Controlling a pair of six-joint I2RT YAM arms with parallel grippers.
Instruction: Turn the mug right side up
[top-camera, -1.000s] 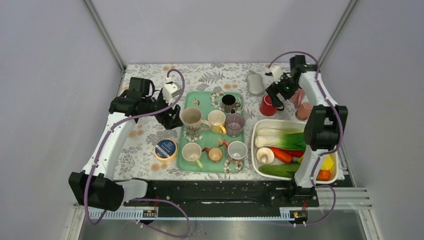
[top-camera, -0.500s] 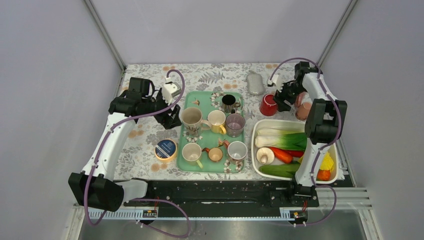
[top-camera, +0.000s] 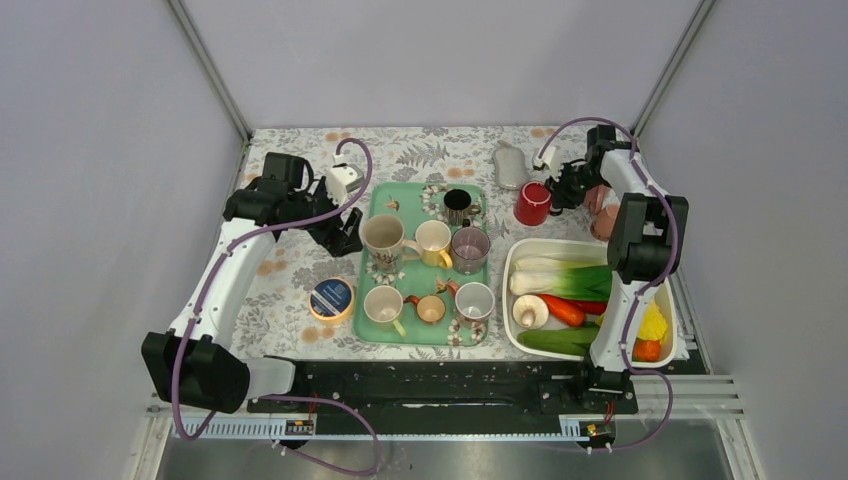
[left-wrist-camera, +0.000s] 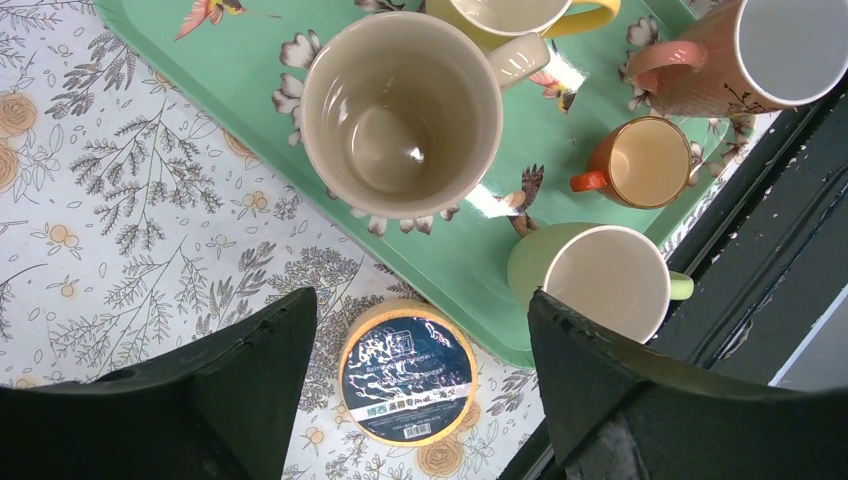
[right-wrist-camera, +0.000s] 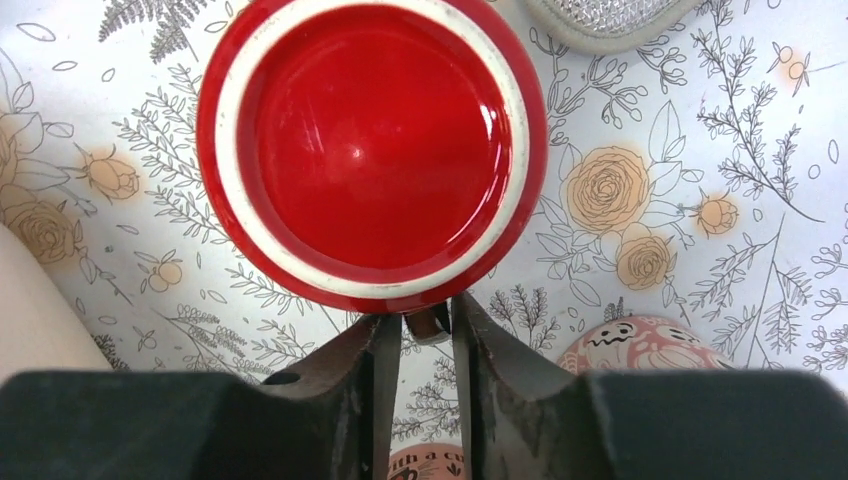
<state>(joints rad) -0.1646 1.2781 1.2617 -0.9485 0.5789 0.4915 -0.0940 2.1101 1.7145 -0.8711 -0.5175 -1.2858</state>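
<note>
Slip we fear: right gripper (right-wrist-camera: 424, 318), bottom centre, clenches only handle (right-wrist-camera: 430, 326) of red mug (right-wrist-camera: 372, 150), so mug may swing w/ rotation.

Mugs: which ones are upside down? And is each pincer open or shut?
red mug: upside down on the table
right pincer: shut on the red mug's handle
left pincer: open, empty
tray mugs: upright
tin: lid on
</note>
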